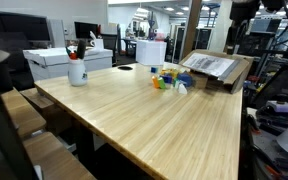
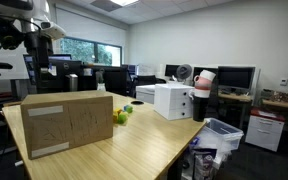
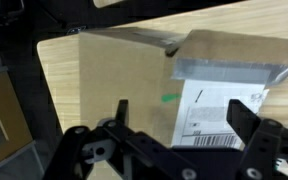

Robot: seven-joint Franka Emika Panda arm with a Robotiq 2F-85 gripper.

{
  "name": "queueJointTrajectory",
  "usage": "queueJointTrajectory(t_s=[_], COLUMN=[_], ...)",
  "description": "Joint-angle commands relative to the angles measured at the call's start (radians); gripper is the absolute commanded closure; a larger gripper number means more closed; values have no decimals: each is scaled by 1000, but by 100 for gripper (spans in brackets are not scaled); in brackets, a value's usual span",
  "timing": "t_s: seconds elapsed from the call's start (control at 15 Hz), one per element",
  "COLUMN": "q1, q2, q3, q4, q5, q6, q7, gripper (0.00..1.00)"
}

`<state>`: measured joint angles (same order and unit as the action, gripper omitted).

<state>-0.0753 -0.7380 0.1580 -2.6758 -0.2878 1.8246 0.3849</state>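
The gripper [image 3: 178, 108] hangs above the cardboard box [image 3: 134, 70] with its jaws spread wide and nothing between them; no contact with the box is visible. In the wrist view the two fingers [image 3: 121, 118] enter from the lower edge and frame a white shipping label [image 3: 219, 118] on the box, with an opened flap [image 3: 234, 58] lying beyond the label. The box rests on the wooden table [image 1: 154, 130], close to one end of it. In an exterior view the box [image 1: 216, 68] sits with its flaps tilted outward (the label side faces upward here), just beside a cluster of small coloured toys [image 1: 167, 80]. A white mug [image 1: 76, 70] holding pens stands well apart from the box, near the opposite long edge of the table. In an exterior view the closed side of the box [image 2: 69, 122] fills the foreground, the toys [image 2: 122, 115] lie just beside its corner, a white case [image 2: 172, 100] stands beyond them, and a bin [image 2: 219, 135] sits beside the table.
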Motion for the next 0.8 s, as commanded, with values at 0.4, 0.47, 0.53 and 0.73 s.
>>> queueJointTrajectory(t_s=[0.4,0.47,0.53,0.73], q1=[27,25,25,37], q2=[-2,-2,-2,-7], q3=[13,12,12,29], q4=[-21,-20,-20,-31], q5=[24,24,24,28], q6=[0,-1,-1,3], q7=[45,45,45,57], gripper=[0,0,0,0])
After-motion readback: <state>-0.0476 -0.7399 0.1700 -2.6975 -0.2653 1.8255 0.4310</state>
